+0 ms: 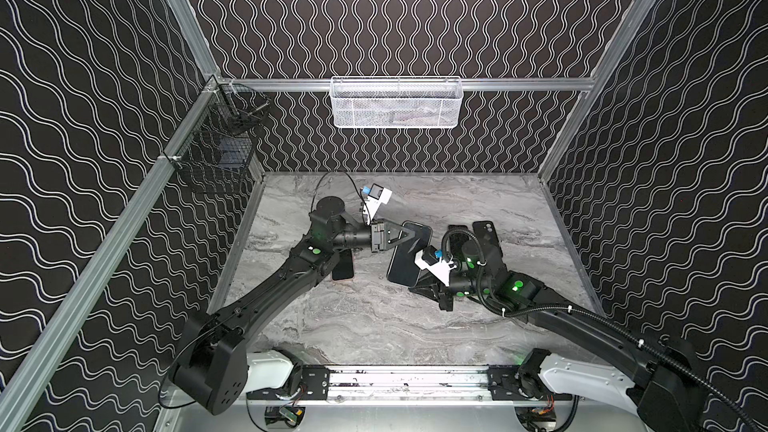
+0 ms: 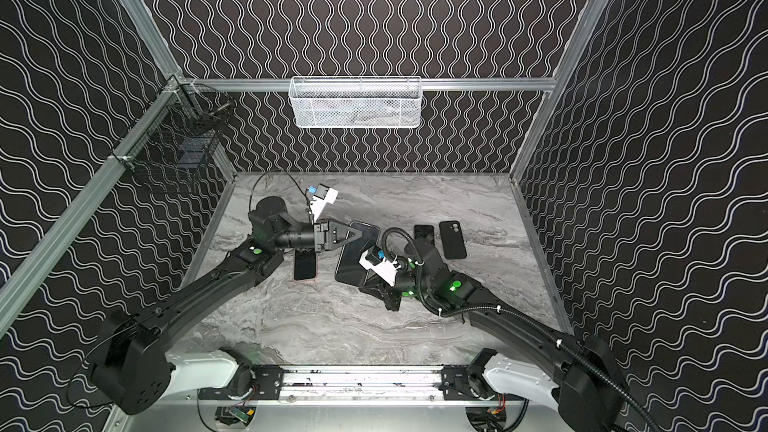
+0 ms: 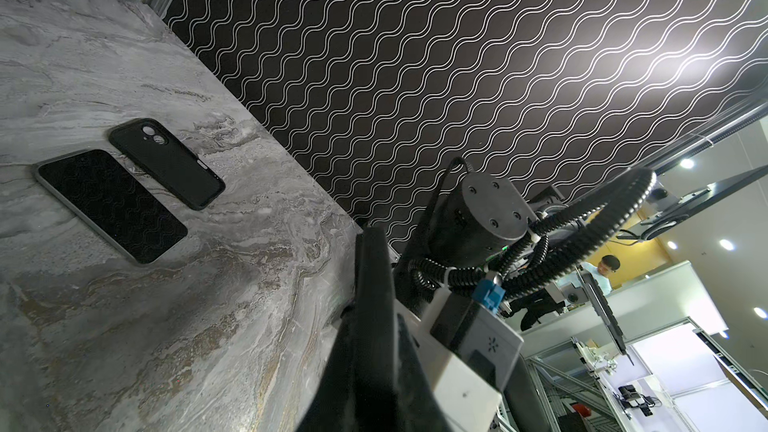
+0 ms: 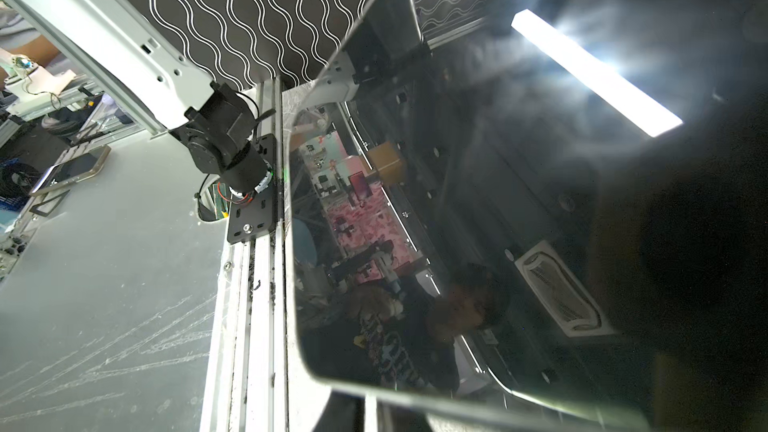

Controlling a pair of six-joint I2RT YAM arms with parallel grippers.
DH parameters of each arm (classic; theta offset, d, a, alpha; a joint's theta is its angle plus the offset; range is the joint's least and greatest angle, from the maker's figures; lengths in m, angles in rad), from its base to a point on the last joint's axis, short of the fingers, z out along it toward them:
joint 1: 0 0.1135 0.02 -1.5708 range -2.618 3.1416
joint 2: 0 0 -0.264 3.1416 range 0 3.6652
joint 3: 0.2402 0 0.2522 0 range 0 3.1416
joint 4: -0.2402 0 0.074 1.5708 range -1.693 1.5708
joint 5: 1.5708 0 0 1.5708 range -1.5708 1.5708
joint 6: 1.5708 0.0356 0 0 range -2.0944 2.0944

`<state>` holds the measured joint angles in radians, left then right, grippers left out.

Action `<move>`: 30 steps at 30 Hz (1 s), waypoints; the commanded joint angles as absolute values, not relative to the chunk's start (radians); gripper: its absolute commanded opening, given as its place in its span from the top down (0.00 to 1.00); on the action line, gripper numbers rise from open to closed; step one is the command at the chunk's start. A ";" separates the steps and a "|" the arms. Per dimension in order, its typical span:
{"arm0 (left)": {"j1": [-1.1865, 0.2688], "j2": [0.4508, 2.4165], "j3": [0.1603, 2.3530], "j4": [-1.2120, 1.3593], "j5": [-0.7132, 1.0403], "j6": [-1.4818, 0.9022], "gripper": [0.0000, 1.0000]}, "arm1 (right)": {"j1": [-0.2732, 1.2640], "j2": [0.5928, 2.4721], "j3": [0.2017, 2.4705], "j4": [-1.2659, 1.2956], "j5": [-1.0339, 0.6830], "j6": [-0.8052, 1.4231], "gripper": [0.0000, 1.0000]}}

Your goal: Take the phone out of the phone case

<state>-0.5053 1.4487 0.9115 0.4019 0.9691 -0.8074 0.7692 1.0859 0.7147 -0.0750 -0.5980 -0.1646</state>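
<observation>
A large dark phone (image 1: 405, 259) (image 2: 353, 261) with a glossy screen (image 4: 457, 201) hangs tilted above the marble table, between both grippers. The thin grey rim round the screen looks like the phone case (image 4: 431, 400). My left gripper (image 1: 415, 233) (image 2: 365, 234) is shut on its far end. In the left wrist view a black edge (image 3: 374, 259) stands between the fingers of the left gripper (image 3: 374, 317). My right gripper (image 1: 415, 284) (image 2: 365, 286) (image 4: 374, 413) is shut on the near end, mostly hidden under the phone.
A bare phone (image 3: 112, 205) (image 2: 424, 232) and an empty black case (image 3: 166, 162) (image 2: 452, 238) lie at the right back. Another phone (image 2: 305, 265) lies by the left forearm. A white mesh basket (image 1: 395, 101) hangs on the back wall and a black wire basket (image 1: 216, 160) on the left wall.
</observation>
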 commanded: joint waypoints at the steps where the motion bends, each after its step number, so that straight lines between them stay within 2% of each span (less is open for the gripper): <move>1: -0.505 1.433 0.930 0.401 0.919 -0.827 1.00 | 0.756 1.060 0.695 -0.041 -0.646 -0.142 0.87; 12: -0.503 1.268 0.919 0.233 0.686 -0.863 1.00 | 0.613 0.982 0.583 0.127 -0.986 0.033 0.78; 17: -0.499 1.203 0.857 0.273 0.602 -0.947 1.00 | 0.603 0.977 0.566 0.205 -1.039 0.111 0.72; 21: -0.499 1.156 0.731 0.417 0.486 -1.107 1.00 | 0.601 0.981 0.538 0.344 -1.046 0.251 0.54; 28: -0.499 1.134 0.558 0.675 0.365 -1.301 1.00 | 0.603 1.009 0.496 0.581 -0.980 0.535 0.39; 30: -0.500 1.137 0.506 0.771 0.326 -1.363 1.00 | 0.603 0.998 0.473 0.606 -0.907 0.583 0.28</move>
<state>-0.5003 1.1385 0.5457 0.5304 0.4129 -1.2320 0.6014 1.0054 0.4911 0.4736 -0.9901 0.4419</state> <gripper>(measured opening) 0.118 0.684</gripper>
